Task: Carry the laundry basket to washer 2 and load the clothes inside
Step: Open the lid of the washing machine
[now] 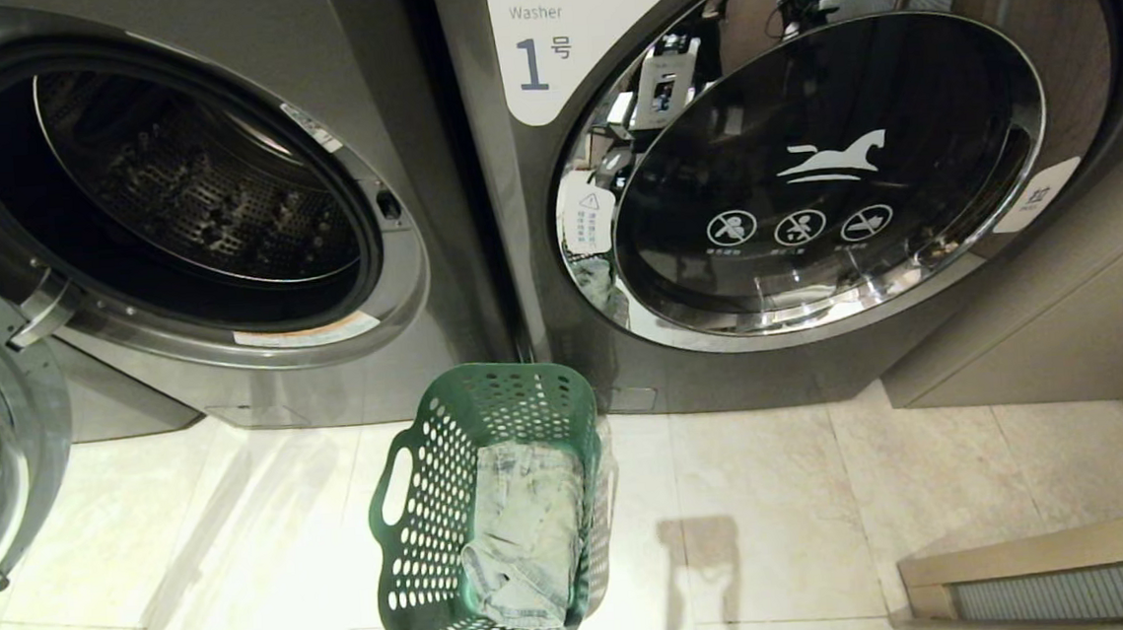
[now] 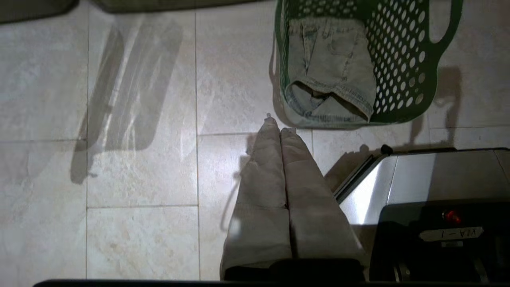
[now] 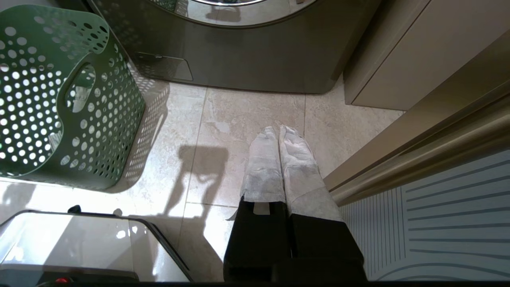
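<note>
Standing on pale floor tiles (image 1: 782, 497), the dark green perforated plastic laundry basket (image 1: 428, 522) holds folded pale denim clothes (image 1: 527, 535), seemingly parked before the open grey washer (image 1: 218, 210). Both grippers, left gripper (image 2: 281, 128) and right gripper (image 3: 279, 131), hang pressed together, empty.

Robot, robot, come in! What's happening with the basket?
Left gripper and right gripper shut, empty. Laundry basket on floor, clothes inside. Open washer ahead-left; nothing blocking.

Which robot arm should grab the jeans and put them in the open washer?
Probably left. The left gripper hangs by the laundry basket end showing the clothes, and the open washer is on the robot's left.
</note>
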Controlling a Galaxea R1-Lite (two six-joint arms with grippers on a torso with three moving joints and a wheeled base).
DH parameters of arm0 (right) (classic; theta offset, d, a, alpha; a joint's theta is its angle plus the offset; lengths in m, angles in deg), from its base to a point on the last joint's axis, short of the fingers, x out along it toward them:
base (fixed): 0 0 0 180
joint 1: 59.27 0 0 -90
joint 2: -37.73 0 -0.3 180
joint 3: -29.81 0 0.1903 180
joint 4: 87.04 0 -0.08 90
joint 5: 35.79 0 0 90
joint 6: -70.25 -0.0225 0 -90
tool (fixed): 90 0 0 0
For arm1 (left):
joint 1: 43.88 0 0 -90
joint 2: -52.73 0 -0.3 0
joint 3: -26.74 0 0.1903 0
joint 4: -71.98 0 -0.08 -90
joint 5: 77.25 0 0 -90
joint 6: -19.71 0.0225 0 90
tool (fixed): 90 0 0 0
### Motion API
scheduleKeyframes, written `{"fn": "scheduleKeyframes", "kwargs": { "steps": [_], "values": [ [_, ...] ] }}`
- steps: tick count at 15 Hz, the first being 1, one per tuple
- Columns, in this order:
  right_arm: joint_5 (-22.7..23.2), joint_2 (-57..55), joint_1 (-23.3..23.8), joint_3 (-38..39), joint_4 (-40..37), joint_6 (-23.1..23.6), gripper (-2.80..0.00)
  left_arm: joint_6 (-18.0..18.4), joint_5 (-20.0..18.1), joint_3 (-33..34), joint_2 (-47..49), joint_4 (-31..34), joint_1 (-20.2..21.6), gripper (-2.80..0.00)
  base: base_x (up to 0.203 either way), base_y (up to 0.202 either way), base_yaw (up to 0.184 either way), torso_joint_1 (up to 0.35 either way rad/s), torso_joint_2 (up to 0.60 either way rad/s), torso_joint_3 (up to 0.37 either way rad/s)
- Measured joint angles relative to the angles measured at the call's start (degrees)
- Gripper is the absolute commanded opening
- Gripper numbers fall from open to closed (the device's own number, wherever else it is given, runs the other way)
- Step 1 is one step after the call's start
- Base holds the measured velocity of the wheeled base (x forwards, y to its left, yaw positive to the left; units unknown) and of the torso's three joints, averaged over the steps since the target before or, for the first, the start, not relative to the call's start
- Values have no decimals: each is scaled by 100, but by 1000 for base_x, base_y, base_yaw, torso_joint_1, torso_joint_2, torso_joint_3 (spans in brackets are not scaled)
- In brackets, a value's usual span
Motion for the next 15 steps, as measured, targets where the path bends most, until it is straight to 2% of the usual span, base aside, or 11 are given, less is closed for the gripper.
{"fn": "scheduleKeyframes", "kwargs": {
  "steps": [3,5,15],
  "values": [
    [0,0,0,0,1,-4,-280,110,-58,49,-1038,97,-17,-280,0,0,0,0,0,0],
    [0,0,0,0,-1,-6,-280,80,-52,60,-1354,119,-33,-280,0,0,0,0,0,0],
    [0,0,0,0,-1,-2,-280,-23,52,65,-1589,127,-35,-280,0,0,0,0,0,0]
  ]
}}
